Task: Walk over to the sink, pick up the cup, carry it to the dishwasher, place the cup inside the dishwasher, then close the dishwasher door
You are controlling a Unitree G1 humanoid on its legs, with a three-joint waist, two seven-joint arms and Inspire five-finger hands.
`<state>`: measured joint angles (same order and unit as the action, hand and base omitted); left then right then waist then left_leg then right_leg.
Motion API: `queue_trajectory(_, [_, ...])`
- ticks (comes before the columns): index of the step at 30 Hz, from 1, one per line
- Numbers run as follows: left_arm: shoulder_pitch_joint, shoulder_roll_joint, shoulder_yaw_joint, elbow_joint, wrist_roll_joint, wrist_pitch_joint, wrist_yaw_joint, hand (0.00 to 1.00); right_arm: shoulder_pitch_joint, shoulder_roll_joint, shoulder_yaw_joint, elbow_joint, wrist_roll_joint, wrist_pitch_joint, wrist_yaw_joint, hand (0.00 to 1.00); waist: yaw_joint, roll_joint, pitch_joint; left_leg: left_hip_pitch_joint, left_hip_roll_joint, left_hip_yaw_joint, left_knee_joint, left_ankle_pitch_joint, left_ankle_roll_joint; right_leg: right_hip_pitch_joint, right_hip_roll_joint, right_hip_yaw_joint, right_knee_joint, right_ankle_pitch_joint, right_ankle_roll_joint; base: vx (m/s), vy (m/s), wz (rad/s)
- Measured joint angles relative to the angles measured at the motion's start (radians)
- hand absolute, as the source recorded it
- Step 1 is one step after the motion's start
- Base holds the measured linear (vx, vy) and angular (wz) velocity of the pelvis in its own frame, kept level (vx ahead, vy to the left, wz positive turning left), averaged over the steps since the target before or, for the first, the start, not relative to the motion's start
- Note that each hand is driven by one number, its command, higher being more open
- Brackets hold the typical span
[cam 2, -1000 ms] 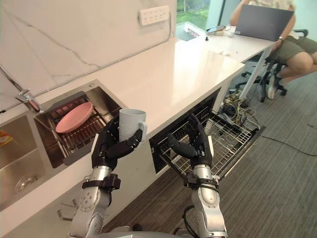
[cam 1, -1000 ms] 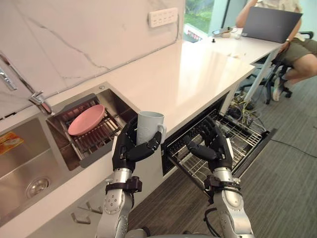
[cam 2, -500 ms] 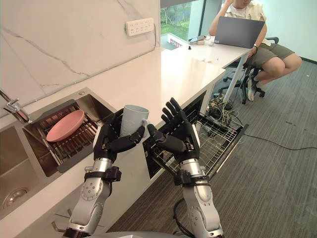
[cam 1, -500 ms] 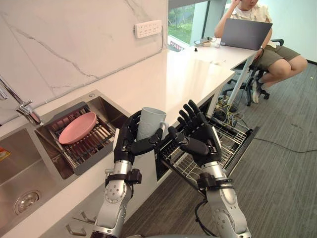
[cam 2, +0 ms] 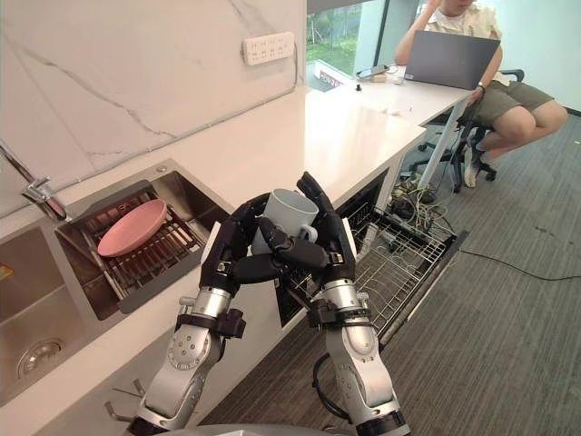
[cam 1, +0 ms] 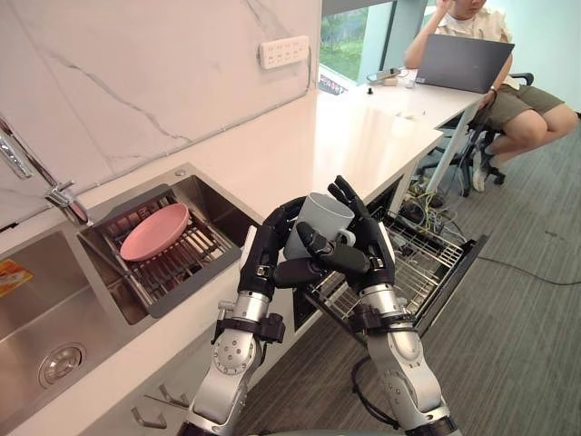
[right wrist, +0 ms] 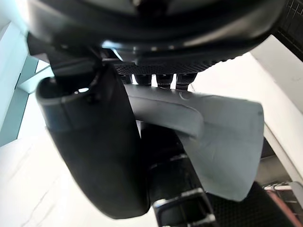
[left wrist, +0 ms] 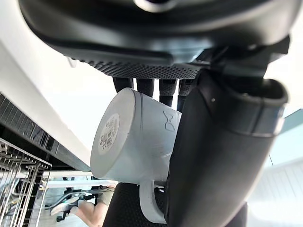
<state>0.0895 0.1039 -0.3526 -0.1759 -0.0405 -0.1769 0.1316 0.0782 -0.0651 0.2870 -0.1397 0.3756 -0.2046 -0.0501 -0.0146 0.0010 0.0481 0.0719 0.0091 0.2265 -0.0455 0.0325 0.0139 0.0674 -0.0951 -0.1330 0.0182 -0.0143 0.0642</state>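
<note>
The pale grey cup (cam 1: pixel 322 216) is tilted to the right in the air at the counter's front edge, held in my left hand, with my right hand open around it. My left hand (cam 1: pixel 270 250) wraps it from the sink side, and its wrist view has the cup (left wrist: pixel 132 142) lying against the palm. My right hand (cam 1: pixel 368 252) cups the other side, fingers rising behind the rim and thumb across the front; its wrist view shows the cup (right wrist: pixel 213 142) close to the palm. The dishwasher's wire rack (cam 1: pixel 427 263) is pulled out low, just right of the hands.
A pink plate (cam 1: pixel 154 232) lies in the drying rack set in the counter, and the steel sink (cam 1: pixel 45 309) and faucet (cam 1: pixel 36 173) are further left. The white counter (cam 1: pixel 336 136) runs back to a desk where a person (cam 1: pixel 508 91) sits at a laptop.
My right hand has swung left to the cup beside my left hand. The cup has shifted right, toward the dishwasher rack. The camera has shifted.
</note>
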Motion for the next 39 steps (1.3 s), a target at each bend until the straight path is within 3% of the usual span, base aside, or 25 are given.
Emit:
queue_trajectory(1, [0.000, 0.001, 0.000, -0.012, 0.018, 0.007, 0.003, 0.30, 0.000, 0.000, 0.000, 0.000, -0.009, 0.000, -0.004, 0.30, 0.000, 0.000, -0.002, 0.001, -0.001, -0.004, -0.010, 0.007, 0.001, -0.002, 0.000, -0.004, 0.000, 0.000, 0.000, -0.01, -0.006, 0.10])
queue_trajectory(15, [-0.032, 0.022, -0.028, -0.051, 0.146, 0.028, 0.027, 0.30, -0.021, 0.003, -0.027, -0.001, -0.012, 0.002, -0.036, 0.30, -0.003, -0.001, -0.026, -0.010, -0.012, -0.022, -0.029, 0.030, 0.004, -0.015, -0.012, -0.023, 0.003, 0.000, 0.000, -0.01, 0.004, 0.04])
queue_trajectory(16, [-0.032, 0.023, -0.029, -0.055, 0.159, 0.028, 0.033, 0.90, -0.022, 0.003, -0.027, -0.001, -0.008, 0.001, -0.034, 0.30, -0.003, -0.001, -0.026, -0.010, -0.013, -0.023, -0.031, 0.032, 0.004, -0.015, -0.012, -0.024, 0.003, 0.000, 0.000, 0.00, 0.000, 0.00])
queue_trajectory(28, [0.063, -0.019, 0.013, -0.231, 0.198, 0.004, 0.112, 0.90, 0.001, 0.092, -0.118, -0.004, -0.029, -0.004, -0.051, 0.30, -0.001, -0.002, -0.026, -0.002, -0.013, -0.028, -0.042, 0.034, 0.005, -0.008, -0.012, -0.031, -0.001, 0.000, 0.000, 0.00, 0.000, 0.00])
queue_trajectory(34, [0.094, -0.050, 0.113, -0.304, 0.051, -0.071, 0.140, 0.90, 0.057, 0.092, -0.247, -0.001, -0.064, -0.003, -0.121, 0.30, -0.001, -0.003, -0.025, -0.002, -0.013, -0.029, -0.046, 0.035, 0.005, -0.008, -0.012, -0.033, -0.001, 0.000, 0.000, 0.00, 0.000, 0.00])
queue_trajectory(39, [0.146, -0.049, 0.061, -0.277, -0.110, -0.074, 0.052, 0.90, 0.056, 0.085, -0.299, -0.001, -0.070, -0.003, -0.146, 0.30, -0.003, -0.003, -0.025, -0.006, -0.013, -0.031, -0.046, 0.035, 0.004, -0.011, -0.012, -0.034, -0.003, 0.000, 0.001, 0.00, 0.001, 0.01])
